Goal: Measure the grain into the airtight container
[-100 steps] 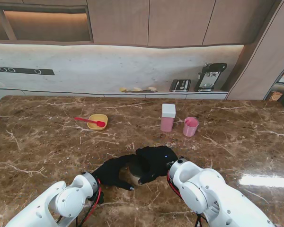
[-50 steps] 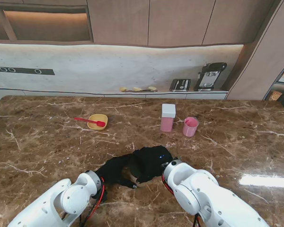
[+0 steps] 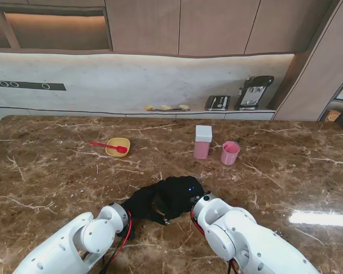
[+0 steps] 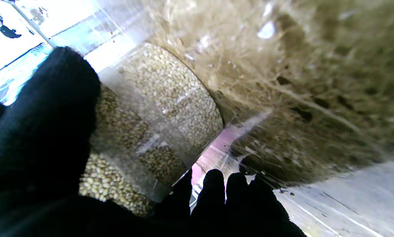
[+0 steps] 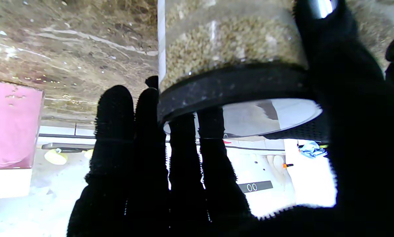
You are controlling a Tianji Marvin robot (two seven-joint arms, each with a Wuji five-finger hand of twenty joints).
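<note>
The clear grain jar [image 5: 230,42], with its black lid [image 5: 236,85], stands near the desk's [image 3: 57,171] near edge, almost wholly hidden in the stand view under both black-gloved hands. The left hand [image 3: 142,203] wraps its body and the right hand [image 3: 180,194] clasps the lid. Farther off to the right stand a pink container [image 3: 202,142] and pink cup [image 3: 230,152]; no label is readable.

Cup [image 3: 230,152] right of container [image 3: 202,142], bowl [image 3: 118,146] far left
</note>
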